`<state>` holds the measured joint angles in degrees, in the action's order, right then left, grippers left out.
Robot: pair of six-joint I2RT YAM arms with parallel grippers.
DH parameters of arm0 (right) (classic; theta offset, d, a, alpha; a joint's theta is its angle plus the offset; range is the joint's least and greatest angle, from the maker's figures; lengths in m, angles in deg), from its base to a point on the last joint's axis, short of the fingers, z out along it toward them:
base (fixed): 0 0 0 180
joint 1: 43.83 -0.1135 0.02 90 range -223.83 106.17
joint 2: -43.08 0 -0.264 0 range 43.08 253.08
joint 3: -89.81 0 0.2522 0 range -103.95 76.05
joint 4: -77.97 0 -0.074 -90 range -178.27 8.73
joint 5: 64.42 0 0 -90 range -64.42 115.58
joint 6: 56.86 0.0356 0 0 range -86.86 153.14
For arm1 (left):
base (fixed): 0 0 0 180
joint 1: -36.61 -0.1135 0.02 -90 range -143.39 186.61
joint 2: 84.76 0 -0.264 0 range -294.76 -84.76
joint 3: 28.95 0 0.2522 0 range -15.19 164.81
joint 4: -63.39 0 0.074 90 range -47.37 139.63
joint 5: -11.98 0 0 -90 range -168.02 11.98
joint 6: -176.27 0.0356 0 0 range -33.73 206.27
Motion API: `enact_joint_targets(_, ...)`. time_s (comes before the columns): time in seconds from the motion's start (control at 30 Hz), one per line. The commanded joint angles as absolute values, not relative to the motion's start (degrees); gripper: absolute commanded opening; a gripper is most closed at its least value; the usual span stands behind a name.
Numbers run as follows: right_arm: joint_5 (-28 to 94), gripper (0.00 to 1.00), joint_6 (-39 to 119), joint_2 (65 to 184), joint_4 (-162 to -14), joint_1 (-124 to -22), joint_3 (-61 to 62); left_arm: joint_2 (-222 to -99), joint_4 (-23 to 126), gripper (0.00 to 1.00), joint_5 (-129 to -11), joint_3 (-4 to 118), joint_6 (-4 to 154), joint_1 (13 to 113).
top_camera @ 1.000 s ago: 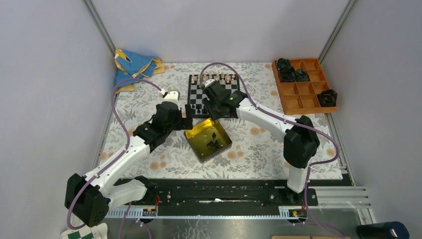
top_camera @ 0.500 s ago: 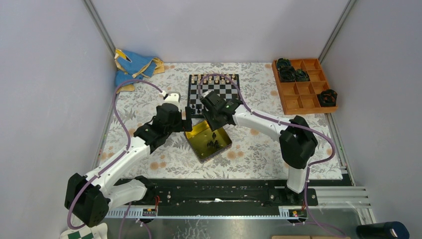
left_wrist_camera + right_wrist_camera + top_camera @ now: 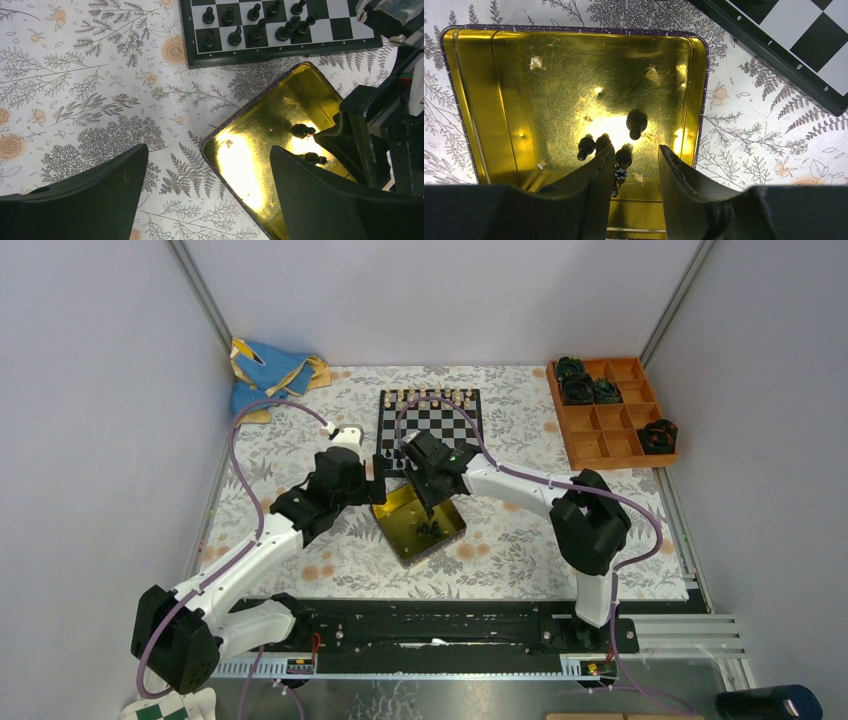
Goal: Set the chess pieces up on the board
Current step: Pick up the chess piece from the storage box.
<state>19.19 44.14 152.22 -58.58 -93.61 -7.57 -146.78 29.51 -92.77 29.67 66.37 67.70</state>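
Harsh glare in yellow tin (image 3: pixel 549 75), sharp focus

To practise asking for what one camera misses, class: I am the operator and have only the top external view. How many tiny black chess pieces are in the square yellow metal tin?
Observer: The right wrist view shows four tiny black chess pieces in the square yellow metal tin.
Operator: Has the right gripper got hold of one?
Observer: No. The right gripper stands open just above them. One piece sits between its fingers, close to one of them, with a clear gap on the other side.
Operator: And the left gripper?
Observer: The left wrist view shows the left gripper wide open and empty, hovering by the tin's left corner.
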Motion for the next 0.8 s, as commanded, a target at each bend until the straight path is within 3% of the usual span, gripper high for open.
enact_joint_targets(0.0, 20.0, 0.43, 44.3, 153.4, -60.2, -94.0, -7.0, -147.5, 32.8, 0.99, -93.4, 29.4, 67.3, 67.4)
enact_joint_targets(0.6, 20.9, 0.36, 43.4, 156.5, -61.8, -94.1, -7.3, -148.1, 32.9, 0.99, -93.5, 29.5, 68.1, 66.8)
enact_joint_targets(0.77, 20.9, 0.26, 43.1, 157.3, -61.5, -94.1, -8.1, -148.4, 33.0, 0.99, -93.5, 29.6, 68.5, 66.4)
